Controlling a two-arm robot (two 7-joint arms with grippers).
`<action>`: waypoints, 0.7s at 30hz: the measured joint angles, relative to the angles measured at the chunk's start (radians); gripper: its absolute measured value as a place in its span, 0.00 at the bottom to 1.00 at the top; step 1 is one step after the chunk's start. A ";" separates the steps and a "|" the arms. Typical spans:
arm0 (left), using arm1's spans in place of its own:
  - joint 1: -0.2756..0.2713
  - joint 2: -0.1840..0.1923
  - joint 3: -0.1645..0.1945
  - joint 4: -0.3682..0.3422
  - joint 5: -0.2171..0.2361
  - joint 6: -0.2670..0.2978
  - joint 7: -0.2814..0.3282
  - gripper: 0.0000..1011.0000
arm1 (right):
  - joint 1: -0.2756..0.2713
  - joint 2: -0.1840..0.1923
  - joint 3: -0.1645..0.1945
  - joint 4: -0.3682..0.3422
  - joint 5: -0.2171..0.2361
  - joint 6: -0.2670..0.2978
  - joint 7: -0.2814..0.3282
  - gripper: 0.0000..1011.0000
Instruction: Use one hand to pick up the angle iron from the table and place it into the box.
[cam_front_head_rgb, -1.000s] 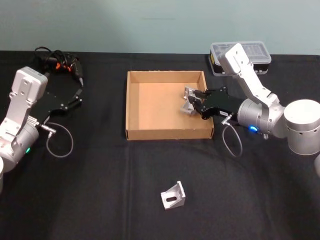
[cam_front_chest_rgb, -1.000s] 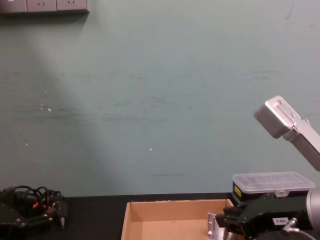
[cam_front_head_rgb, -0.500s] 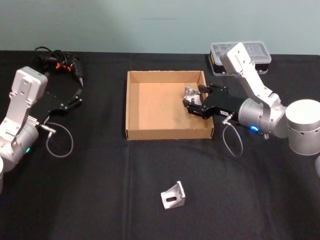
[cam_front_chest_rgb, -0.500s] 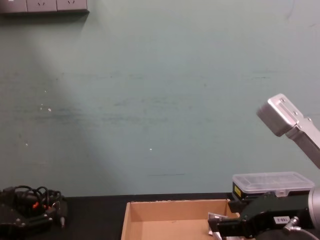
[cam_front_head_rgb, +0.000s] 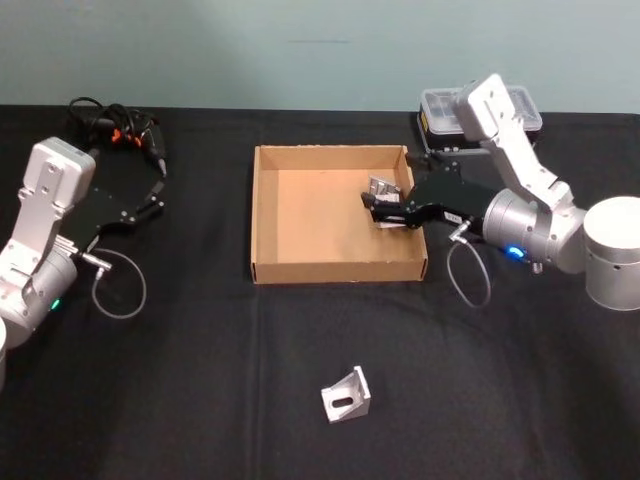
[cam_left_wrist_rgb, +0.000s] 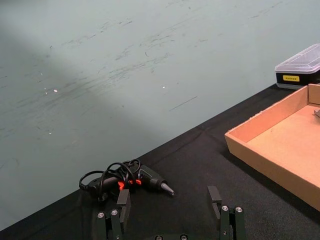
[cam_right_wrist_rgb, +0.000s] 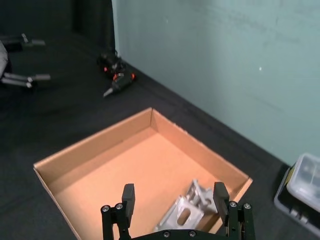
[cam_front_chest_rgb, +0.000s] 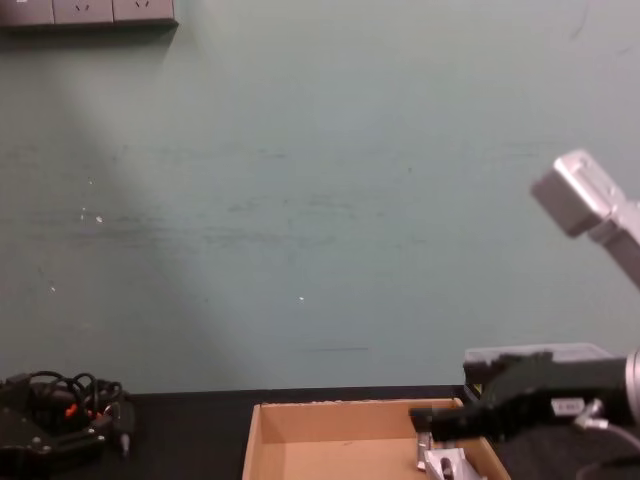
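Angle iron (cam_front_head_rgb: 381, 188) lay in the cardboard box (cam_front_head_rgb: 300, 268), by its right wall, just by the right tool (cam_front_head_rgb: 384, 212), spread wide and empty. A second angle iron (cam_front_head_rgb: 346, 392) lay nearer on the black surface (cam_front_head_rgb: 180, 380). Left tool (cam_front_head_rgb: 157, 190) rested far left, likewise spread; teal wall (cam_front_head_rgb: 250, 50) behind.

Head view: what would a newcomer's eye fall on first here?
First comes the tan box in the middle of the black table. The right gripper reaches over its right wall, fingers open above an angle iron lying inside. A second angle iron lies alone on the table in front of the box, and the left gripper is parked at the far left.
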 joint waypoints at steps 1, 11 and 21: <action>0.000 0.000 0.000 0.000 0.000 0.000 0.000 0.99 | -0.004 0.005 0.006 -0.019 0.005 -0.001 0.000 0.99; 0.000 0.000 0.000 0.000 0.000 0.000 0.000 0.99 | -0.045 0.074 0.046 -0.167 0.086 0.009 0.066 0.99; 0.000 0.000 0.000 0.000 0.000 0.000 0.000 0.99 | -0.058 0.201 0.055 -0.288 0.183 0.028 0.217 0.99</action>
